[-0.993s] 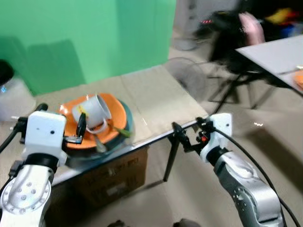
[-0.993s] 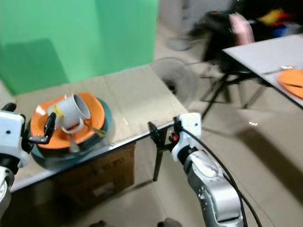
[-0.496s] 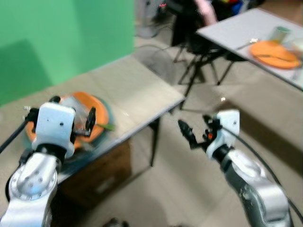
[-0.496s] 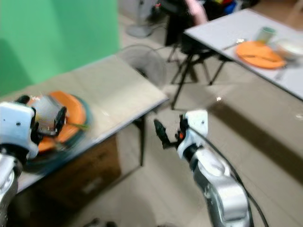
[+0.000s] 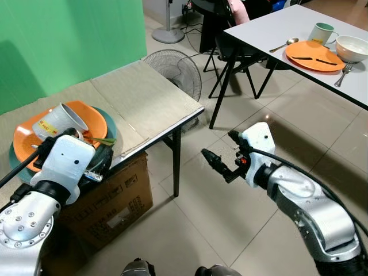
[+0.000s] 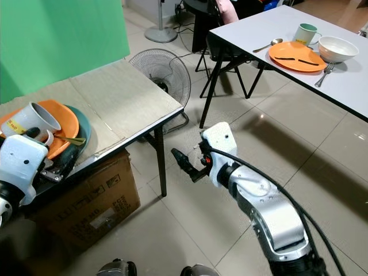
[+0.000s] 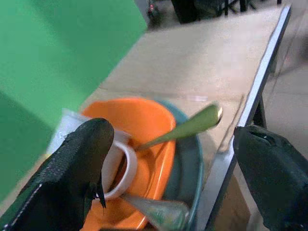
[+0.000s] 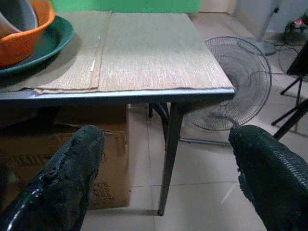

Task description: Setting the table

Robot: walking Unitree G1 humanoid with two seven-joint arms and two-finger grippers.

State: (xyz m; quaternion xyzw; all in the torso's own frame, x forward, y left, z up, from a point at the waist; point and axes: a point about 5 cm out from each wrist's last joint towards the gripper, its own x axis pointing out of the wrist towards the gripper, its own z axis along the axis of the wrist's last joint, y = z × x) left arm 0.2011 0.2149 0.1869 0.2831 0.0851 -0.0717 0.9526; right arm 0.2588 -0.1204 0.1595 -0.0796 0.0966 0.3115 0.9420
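Stacked tableware at the left edge of the left eye view: a white mug [image 5: 56,120] lies tilted on an orange plate [image 5: 26,141], which sits in a teal plate [image 5: 109,129], with a green-handled utensil [image 7: 185,127] resting across the orange plate's rim; nesting the pieces this way probably lets them be carried as one load. The stack rests on a mat-covered side table [image 5: 146,98] at centre left, above a cardboard box [image 5: 112,201] at lower left. The left gripper [image 7: 168,187] is at the near edge of the stack, its two black fingers spread wide with one finger [image 7: 79,163] beside the mug and nothing clamped between them; the left forearm rises from the lower left corner with the wrist bent toward the plates, a pose that suggests a grasp on the stack's rim is being prepared. The right gripper [image 5: 220,165] hangs at frame centre over the tiled floor, well apart from both tables, fingers parted and empty, the elbow bent and the forearm entering from the lower right. A white dining table [image 5: 270,29] at upper right already carries an orange plate setting [image 5: 310,55], a bowl [image 5: 352,48] and a cup [image 5: 322,31], presumably the pattern to be repeated. A floor fan [image 5: 172,66] stands between the tables.
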